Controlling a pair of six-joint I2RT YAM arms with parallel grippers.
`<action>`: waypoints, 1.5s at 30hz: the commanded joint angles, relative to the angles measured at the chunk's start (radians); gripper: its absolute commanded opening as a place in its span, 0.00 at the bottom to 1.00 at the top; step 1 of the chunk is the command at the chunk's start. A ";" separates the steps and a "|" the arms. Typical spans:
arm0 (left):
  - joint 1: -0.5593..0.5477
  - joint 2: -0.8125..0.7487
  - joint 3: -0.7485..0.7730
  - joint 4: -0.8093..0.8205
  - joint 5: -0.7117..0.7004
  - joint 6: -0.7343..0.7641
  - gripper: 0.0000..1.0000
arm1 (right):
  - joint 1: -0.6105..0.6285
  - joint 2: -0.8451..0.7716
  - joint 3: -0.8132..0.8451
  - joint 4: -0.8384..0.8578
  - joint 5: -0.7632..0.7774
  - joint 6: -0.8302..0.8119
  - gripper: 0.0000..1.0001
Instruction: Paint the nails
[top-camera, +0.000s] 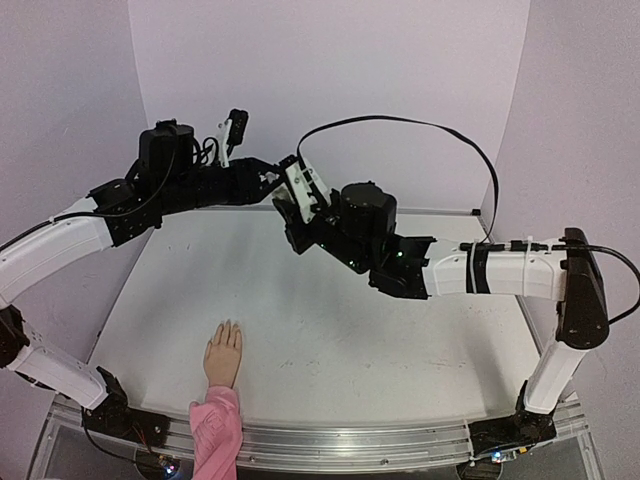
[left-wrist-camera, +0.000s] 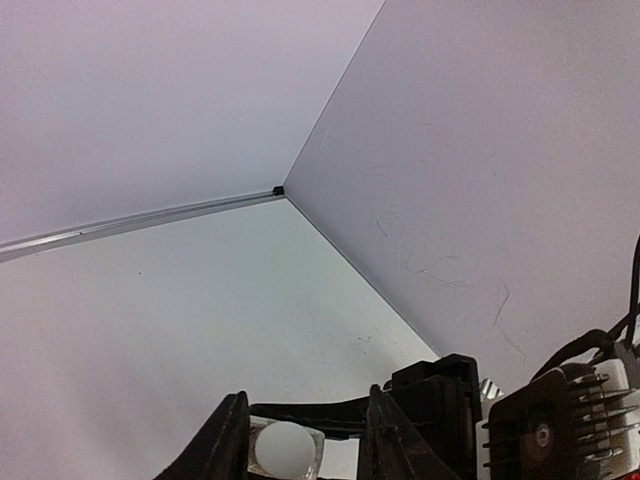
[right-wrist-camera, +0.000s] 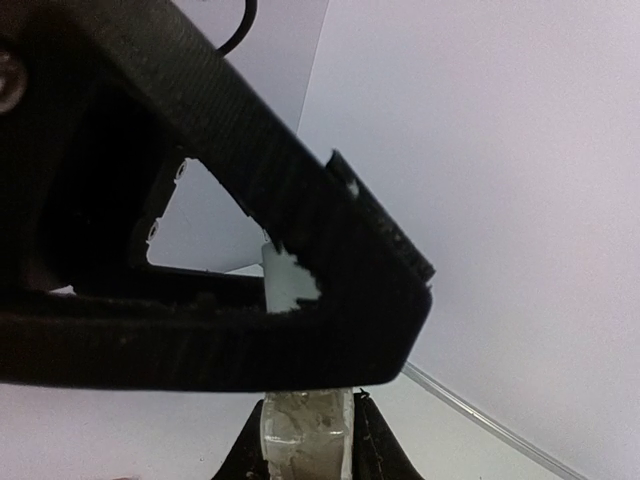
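The flesh-coloured mannequin hand (top-camera: 223, 355) with a pink sleeve (top-camera: 216, 430) lies flat at the table's front left; its nails (top-camera: 228, 328) are too small to tell from the skin. Both arms meet in the air over the back of the table, far from it. My right gripper (right-wrist-camera: 305, 445) is shut on a small tape-wrapped bottle (right-wrist-camera: 305, 430). Its round white cap (left-wrist-camera: 285, 448) sits between the fingers (left-wrist-camera: 225, 445) of my left gripper (left-wrist-camera: 300, 448), next to the left one, with a gap to the right one. In the top view the left gripper (top-camera: 272, 180) and right gripper (top-camera: 292, 200) overlap.
Pale walls close the table at the back and on both sides, meeting at the far corner (left-wrist-camera: 278, 189). A metal rail (top-camera: 350, 440) runs along the front edge. A black cable (top-camera: 400, 122) arcs above the right arm.
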 joint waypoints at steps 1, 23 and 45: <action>-0.009 -0.008 0.039 0.052 -0.021 0.017 0.33 | 0.007 -0.010 0.057 0.060 0.009 -0.002 0.00; -0.004 0.031 -0.130 -0.034 0.947 0.411 0.00 | -0.199 -0.121 0.100 0.124 -1.364 0.304 0.00; 0.062 -0.266 -0.167 -0.074 0.419 0.294 0.85 | -0.243 -0.236 -0.151 0.098 -0.694 0.221 0.00</action>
